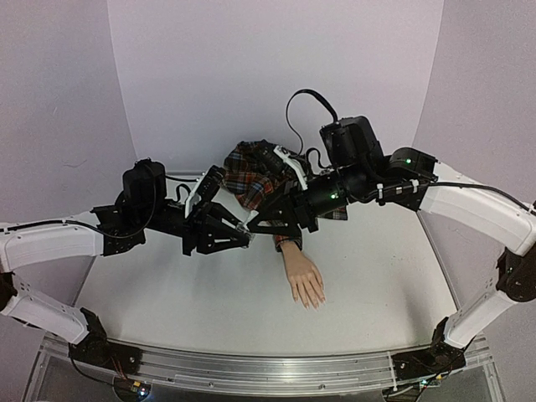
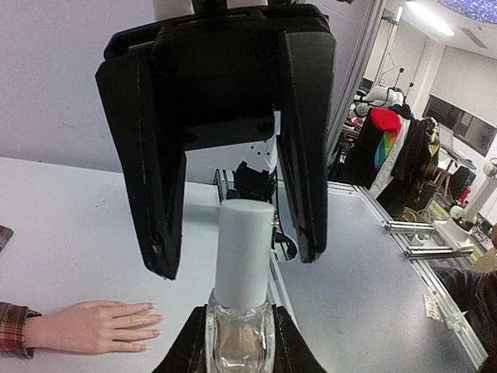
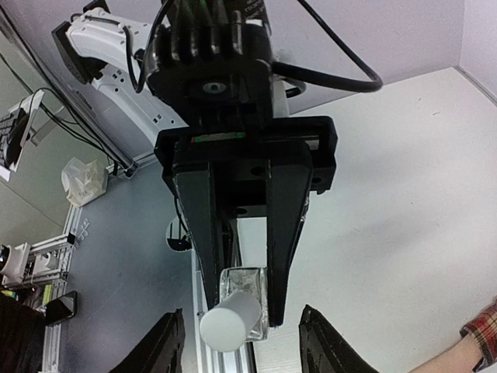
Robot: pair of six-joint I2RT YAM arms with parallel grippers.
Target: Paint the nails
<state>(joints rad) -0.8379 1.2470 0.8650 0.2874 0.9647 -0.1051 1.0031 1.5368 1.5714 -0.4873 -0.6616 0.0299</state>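
The pale mannequin hand (image 1: 303, 279) lies palm down on the white table, coming out of a red-blue plaid sleeve (image 1: 251, 176). Its nails (image 2: 158, 319) show at the fingertips in the left wrist view. My left gripper (image 2: 242, 330) is shut on a small clear glass bottle (image 2: 241, 346) with a white cap (image 2: 243, 252), held above the table left of the hand. My right gripper (image 3: 241, 342) is open. Its fingers (image 2: 307, 155) stand on either side of the cap (image 3: 229, 325) without touching it. The two grippers meet tip to tip in the top view (image 1: 249, 226).
The white table (image 1: 377, 285) ends in a metal rail (image 1: 276, 368) at the near edge. A black cable (image 1: 301, 105) loops above the right wrist. Plain walls stand behind and on both sides.
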